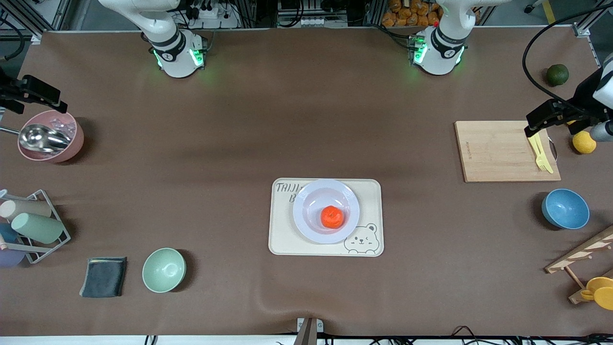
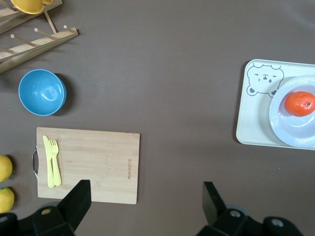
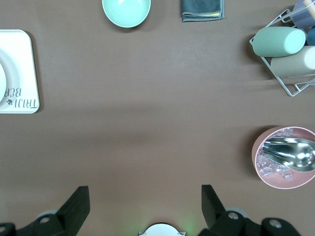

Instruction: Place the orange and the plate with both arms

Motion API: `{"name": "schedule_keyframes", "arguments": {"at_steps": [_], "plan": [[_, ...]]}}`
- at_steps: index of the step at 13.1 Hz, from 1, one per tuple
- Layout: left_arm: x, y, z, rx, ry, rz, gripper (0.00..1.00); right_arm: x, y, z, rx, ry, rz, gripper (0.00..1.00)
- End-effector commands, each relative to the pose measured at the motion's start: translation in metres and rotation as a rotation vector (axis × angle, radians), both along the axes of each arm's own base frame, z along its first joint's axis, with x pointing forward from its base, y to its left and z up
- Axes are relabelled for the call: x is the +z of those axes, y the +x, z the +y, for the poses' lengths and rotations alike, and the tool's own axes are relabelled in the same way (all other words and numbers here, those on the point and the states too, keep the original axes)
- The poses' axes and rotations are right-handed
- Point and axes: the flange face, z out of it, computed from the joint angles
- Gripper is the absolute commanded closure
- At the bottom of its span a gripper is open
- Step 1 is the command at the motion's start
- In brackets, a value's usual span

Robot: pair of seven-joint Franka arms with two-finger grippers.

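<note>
The pale lavender-white plate (image 1: 311, 196) sits on the cream bear-print tray (image 1: 282, 239) at the table's middle. The red-orange orange (image 1: 332, 217) lies in the plate. My left gripper (image 1: 546, 116) is open and empty, up over the cutting board's corner at the left arm's end. Its wrist view (image 2: 145, 199) shows the orange (image 2: 299, 103), plate (image 2: 295, 132) and tray (image 2: 251, 128). My right gripper (image 1: 36, 93) is open and empty, up over the pink bowl at the right arm's end. Its wrist view (image 3: 143, 204) shows the tray (image 3: 22, 73) and a sliver of plate rim (image 3: 1, 78).
A wooden cutting board (image 1: 498, 151) carries yellow cutlery (image 1: 540, 153); a lemon (image 1: 584, 142), a dark green fruit (image 1: 557, 74), a blue bowl (image 1: 565, 209) and a wooden rack (image 1: 582, 254) are near it. A pink bowl (image 1: 72, 143) with scoop, a cup rack (image 1: 33, 225), a grey cloth (image 1: 103, 277) and a green bowl (image 1: 164, 270) stand at the right arm's end.
</note>
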Motion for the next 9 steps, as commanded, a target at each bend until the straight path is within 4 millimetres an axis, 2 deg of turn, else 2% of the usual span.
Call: {"name": "schedule_keyframes", "arguments": {"at_steps": [1,9], "plan": [[0.0059,-0.0002,-0.0006,-0.027,-0.017,-0.012,0.0,0.0026,-0.0091,0.0029,-0.011,-0.022,-0.007,0.0],[0.0096,0.0003,-0.0013,-0.027,-0.024,-0.035,0.0,0.0009,-0.0083,0.0021,-0.013,-0.022,-0.003,0.0]]}}
